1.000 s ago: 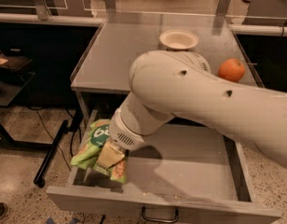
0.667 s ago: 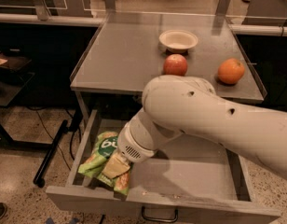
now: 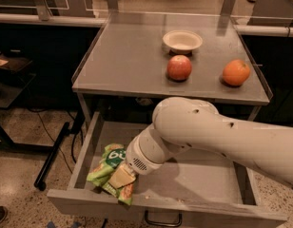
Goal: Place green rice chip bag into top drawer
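My gripper point(image 3: 122, 175) is down at the lower left of the frame, pressed against the green rice chip bag point(image 3: 106, 161) — whether it is clamped or released, I cannot tell. The bag sits inside the open top drawer point(image 3: 85, 148), at its front-left corner. Upper right — bowl point(image 3: 182, 41), apple point(image 3: 179, 68) and orange point(image 3: 236, 72) on the tabletop point(image 3: 122, 56).

arm point(image 3: 222, 134): thick smooth cream-white shell, bulbous rounded joint | marks: a few small dark holes along the shell | wrist point(image 3: 144, 156): round white cuff, patch of fine dotted vents | gripper point(image 3: 122, 178): pale tan tip, at front left of top drawer point(image 3: 199, 179)
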